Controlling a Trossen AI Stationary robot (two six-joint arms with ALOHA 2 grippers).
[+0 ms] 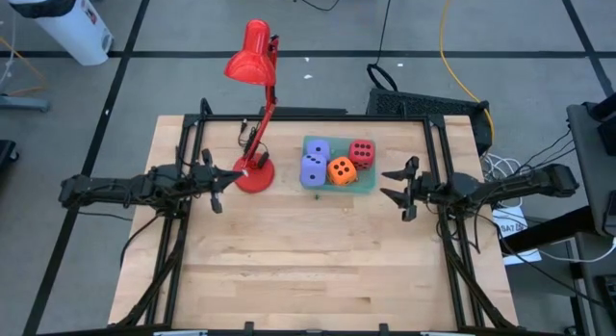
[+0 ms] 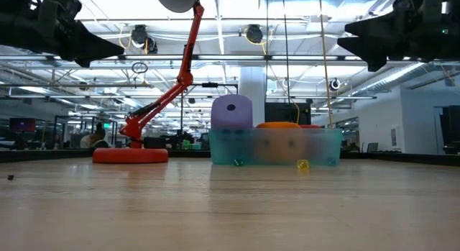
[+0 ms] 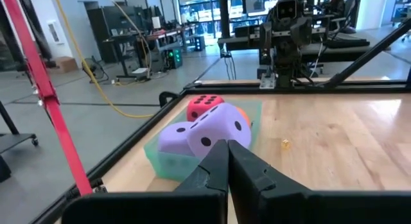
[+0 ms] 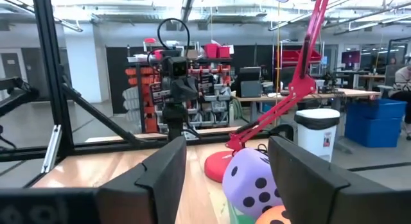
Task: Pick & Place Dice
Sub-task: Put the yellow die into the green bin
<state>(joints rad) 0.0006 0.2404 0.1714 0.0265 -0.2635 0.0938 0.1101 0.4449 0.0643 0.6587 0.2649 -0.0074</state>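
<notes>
- Four dice, all in the green tray [image 1: 367, 187]: two lavender dice [image 1: 315, 161], one orange die [image 1: 341, 169], one red die [image 1: 362, 151].
- One red lamp [image 1: 252, 115], base just beside the tray.
- Right gripper [image 1: 397, 186]: fingers apart, empty, near the tray.
- Left gripper [image 1: 222, 179]: fingers together, empty, beside the lamp base.
- Step judged: placing done; next, arms clear away.

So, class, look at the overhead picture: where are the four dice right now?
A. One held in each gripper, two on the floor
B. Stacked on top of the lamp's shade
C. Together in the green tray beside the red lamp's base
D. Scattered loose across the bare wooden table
C: the high view shows the two lavender-blue dice, the orange die and the red die all in the green tray, right of the red lamp.
</notes>
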